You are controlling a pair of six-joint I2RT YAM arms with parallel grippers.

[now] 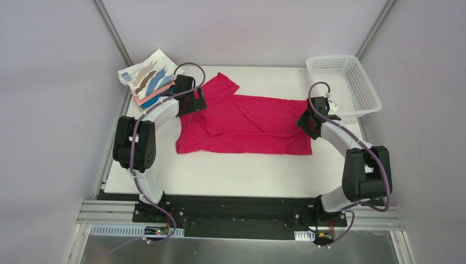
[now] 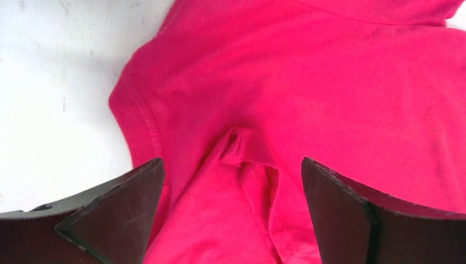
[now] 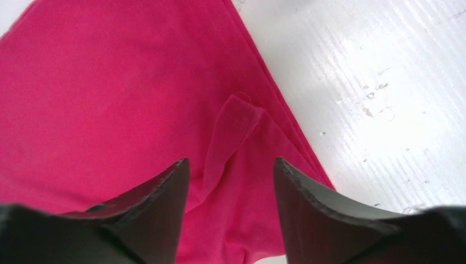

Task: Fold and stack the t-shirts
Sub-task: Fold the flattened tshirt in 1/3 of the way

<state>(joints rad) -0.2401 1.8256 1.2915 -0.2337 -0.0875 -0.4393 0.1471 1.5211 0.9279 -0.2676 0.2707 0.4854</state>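
- Left pincer point(image 2: 232, 165) stands released, jaws wide apart over the crimson t-shirt point(image 2: 308, 82). A pinched-up ridge of cloth rises between them, clear of both.
- Beyond it to the left sits the folded stack point(image 1: 151, 98), with the streaked white shirt point(image 1: 149, 74) on top.
- Right pincer point(image 3: 231, 165) is likewise released, straddling a raised fold near the shirt's edge. Bare table point(image 3: 379, 82) lies just to its right.

bare table point(image 1: 236, 176) in front, basket point(image 1: 360, 88) far right, t-shirt stack point(image 1: 148, 80) far left

I have my left gripper point(image 1: 192, 102) pointing down, jaws spread wide, and my right gripper point(image 1: 308, 122) likewise, jaws parted less.
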